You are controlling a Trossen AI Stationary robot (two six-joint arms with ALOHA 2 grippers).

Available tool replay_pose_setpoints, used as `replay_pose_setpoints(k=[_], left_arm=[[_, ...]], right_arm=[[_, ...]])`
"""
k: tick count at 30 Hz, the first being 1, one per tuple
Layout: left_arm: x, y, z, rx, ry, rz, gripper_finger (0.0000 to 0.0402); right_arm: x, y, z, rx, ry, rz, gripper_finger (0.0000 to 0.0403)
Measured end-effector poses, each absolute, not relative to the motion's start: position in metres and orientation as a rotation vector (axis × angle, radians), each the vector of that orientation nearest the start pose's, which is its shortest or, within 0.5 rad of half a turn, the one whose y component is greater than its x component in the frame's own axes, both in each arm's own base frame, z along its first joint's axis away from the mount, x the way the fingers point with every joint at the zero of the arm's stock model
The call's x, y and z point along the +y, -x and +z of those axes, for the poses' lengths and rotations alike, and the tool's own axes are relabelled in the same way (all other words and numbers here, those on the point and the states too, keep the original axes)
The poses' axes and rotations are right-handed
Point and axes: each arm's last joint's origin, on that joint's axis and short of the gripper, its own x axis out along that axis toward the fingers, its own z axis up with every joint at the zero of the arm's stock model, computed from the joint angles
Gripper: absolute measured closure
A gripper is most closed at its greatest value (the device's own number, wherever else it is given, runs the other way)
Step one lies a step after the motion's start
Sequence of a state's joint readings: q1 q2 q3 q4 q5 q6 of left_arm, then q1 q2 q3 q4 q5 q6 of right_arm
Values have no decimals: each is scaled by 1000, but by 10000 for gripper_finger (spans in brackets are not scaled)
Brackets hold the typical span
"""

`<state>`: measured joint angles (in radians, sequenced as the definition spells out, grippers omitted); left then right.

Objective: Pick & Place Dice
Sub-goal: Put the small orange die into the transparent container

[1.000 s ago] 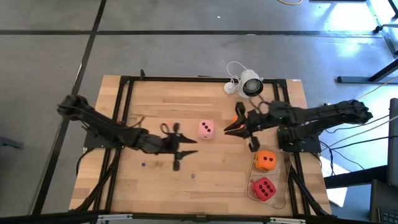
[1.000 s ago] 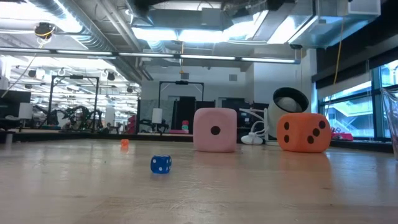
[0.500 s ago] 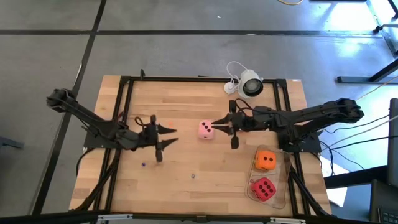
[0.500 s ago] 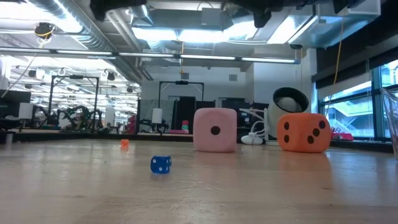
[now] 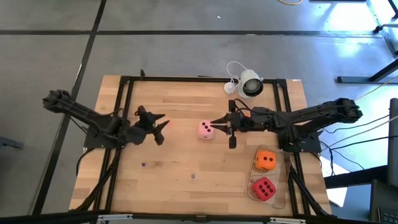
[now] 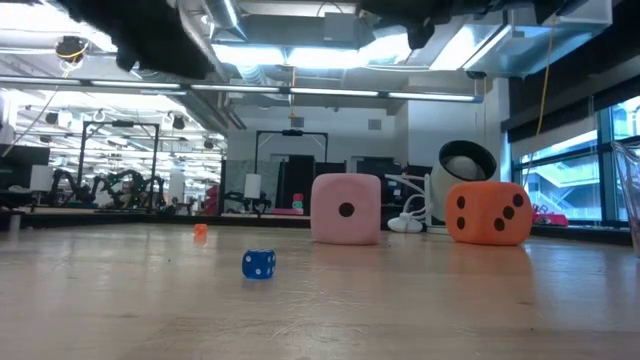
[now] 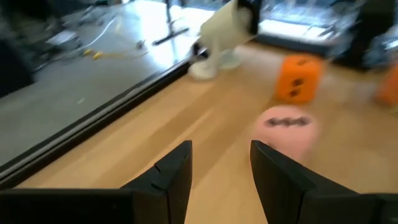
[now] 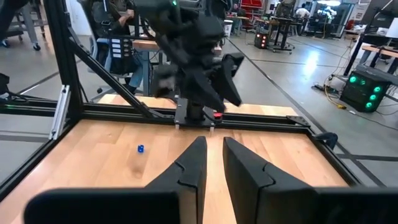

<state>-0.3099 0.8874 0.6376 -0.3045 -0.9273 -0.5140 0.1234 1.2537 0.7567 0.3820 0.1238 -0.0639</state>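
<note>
The pink die (image 5: 206, 129) sits near the middle of the table (image 5: 186, 102). It is a pale cube with rounded corners; the low view shows one dark pip on its near face, and from above several pips show on top. An orange die (image 5: 265, 160) and a red die (image 5: 263, 188) lie in a clear tray (image 5: 283, 200) at the right edge; the orange one shows about three pips on top, the red about five. The right gripper (image 5: 225, 124) hovers just beside the pink die, its fingers nearly together with a thin gap and nothing between them. The left gripper (image 5: 157, 127) hangs well to the die's left, fingers apart and empty. A tiny blue die (image 6: 258, 264) lies nearer the front.
</note>
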Motion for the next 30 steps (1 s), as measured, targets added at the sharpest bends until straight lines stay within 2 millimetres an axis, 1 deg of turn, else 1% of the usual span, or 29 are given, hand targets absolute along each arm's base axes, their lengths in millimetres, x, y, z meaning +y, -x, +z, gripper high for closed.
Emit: replay_pose_setpoints(k=[3,6,10,13,19,24,27,30], left_arm=[[-20,-175,252,363,193,758,245],[-5,-174,246,459,249,761,245],[15,-176,240,537,318,692,245],[31,-178,236,554,369,612,245],[59,-170,226,596,442,557,245],[70,-166,209,608,481,482,244],[71,-168,200,596,467,454,240],[71,-175,193,582,417,431,232]], right_arm=[[31,-276,279,114,78,3,348],[31,-276,279,115,78,3,348],[31,-276,279,115,81,4,348],[31,-276,279,115,82,4,348],[31,-276,279,115,83,6,348],[31,-276,279,115,82,12,348],[31,-276,279,115,83,12,348],[31,-276,279,115,83,12,348]])
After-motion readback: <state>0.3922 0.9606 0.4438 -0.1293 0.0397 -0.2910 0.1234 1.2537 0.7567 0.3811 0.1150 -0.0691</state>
